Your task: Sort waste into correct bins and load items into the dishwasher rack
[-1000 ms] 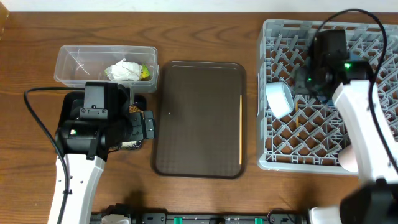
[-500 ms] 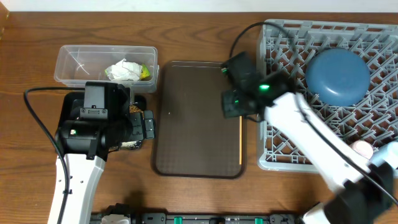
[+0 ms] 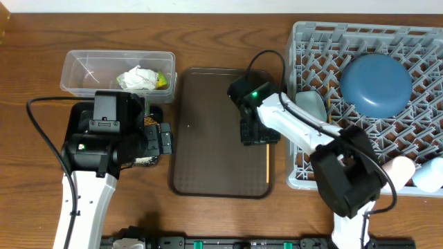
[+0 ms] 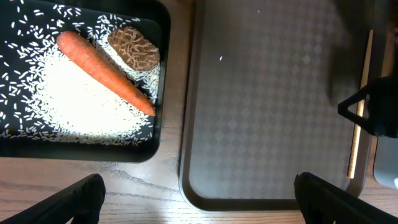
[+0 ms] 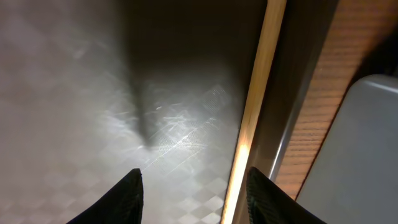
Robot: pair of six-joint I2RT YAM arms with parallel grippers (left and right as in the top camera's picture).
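Note:
The wooden chopsticks [image 3: 268,162] lie along the right edge of the brown serving tray [image 3: 208,138]. My right gripper [image 3: 252,133] is open, low over the tray; in the right wrist view the chopsticks [image 5: 250,124] run between its fingers [image 5: 196,199], close to the right one. My left gripper [image 4: 199,205] is open and empty beside the black tray [image 4: 163,74], which holds the carrot [image 4: 102,71], the brown lump [image 4: 134,48] and the rice [image 4: 68,106]. The clear tub [image 3: 76,69] holds the white paper [image 3: 138,78] and the wrapper [image 3: 162,81]. The rack [image 3: 415,41] holds the blue dish [image 3: 377,84], bowl [image 3: 313,105], pink cup [image 3: 400,168] and blue cup [image 3: 430,173].
The left arm hides the black tray in the overhead view. The rack's left wall [image 5: 367,155] stands just right of the serving tray's rim, with a narrow strip of wooden table [image 5: 317,124] between them. The chopsticks also show in the left wrist view [image 4: 357,124].
My right arm has swung left, out of the rack and down over the serving tray's right side. The blue dish, hidden under the arm before, now rests uncovered in the rack. The left arm has not moved.

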